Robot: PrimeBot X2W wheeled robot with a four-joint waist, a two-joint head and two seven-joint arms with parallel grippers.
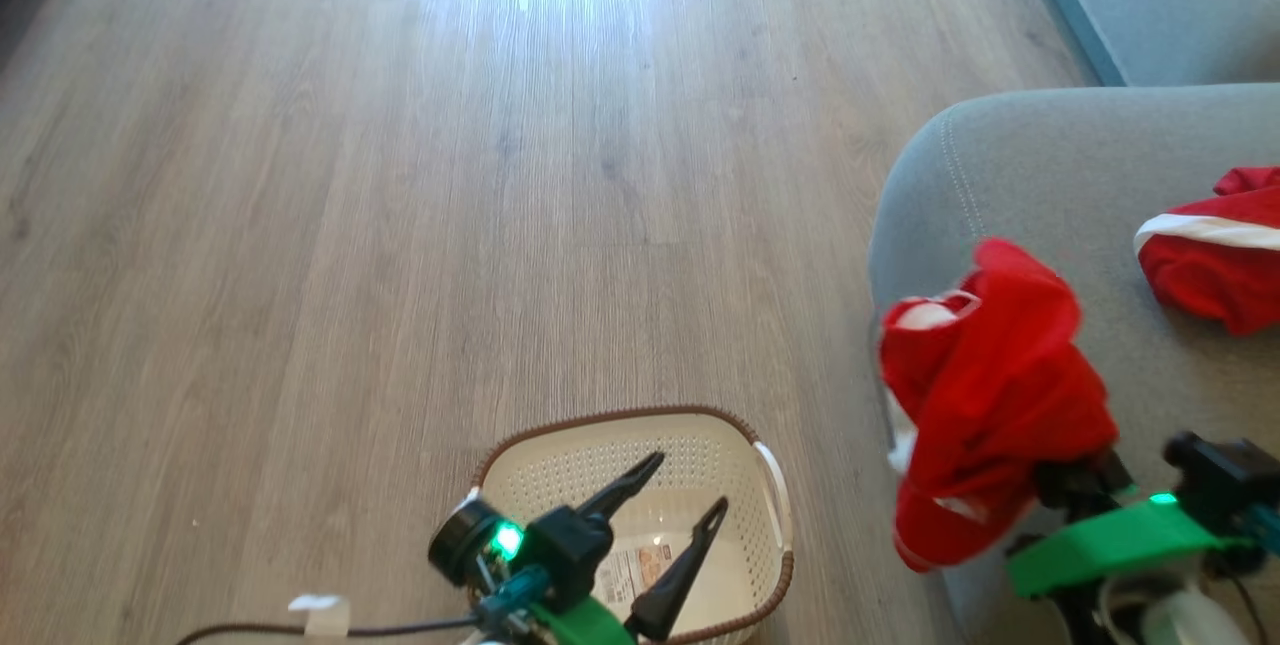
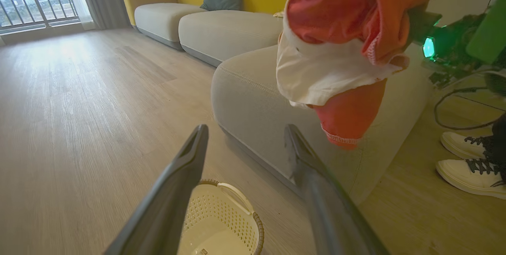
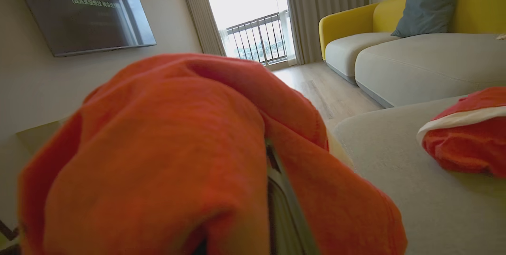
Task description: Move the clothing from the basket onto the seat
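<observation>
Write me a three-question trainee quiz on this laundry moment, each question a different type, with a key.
1. True or false: a garment lies in the basket.
2. The right gripper is: A) shut on a red garment; B) open and empty; C) gripping a basket handle.
3. How many garments lie loose on the seat?
Key: 1 false, the basket holds none; 2 A; 3 one, the second garment.

Left end effector spread above basket; right end effector clutches red garment; second garment lies on seat.
</observation>
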